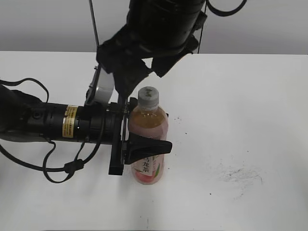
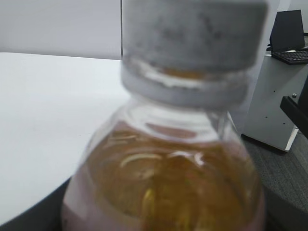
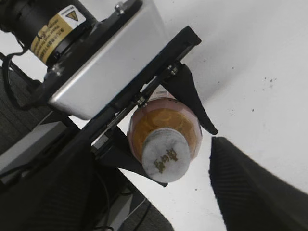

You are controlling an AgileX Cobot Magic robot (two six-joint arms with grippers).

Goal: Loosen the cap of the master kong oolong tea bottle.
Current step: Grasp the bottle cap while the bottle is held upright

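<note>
two grippers in play here. the left gripper (image 1: 144, 144) comes in sideways and has its fingers clamped around the body of the master kong oolong tea bottle (image 1: 149, 139), holding it upright on the white table (image 1: 240, 96). the right gripper (image 3: 192, 163) hangs over the top with its jaws spread wide, one dark finger (image 3: 250, 187) just beside the cap (image 3: 167, 160) and not touching it, so nothing is in its grip

bottle sits about mid-table, a little left of centre in the exterior view, cap on and looking seated on the neck ring

my guess for doing this step right: drop the right jaws so they straddle the cap squarely on the ribbed side, squeeze firm, then twist while the left keeps the body from spinning. gripping too high would probably just slip off

writing-wise, the pink label (image 1: 147, 168) has a white strip with black chinese characters, the cap has a dark mark on top i can't read, and the left arm wears a yellow sticker (image 1: 70, 120), too small to make out
</note>
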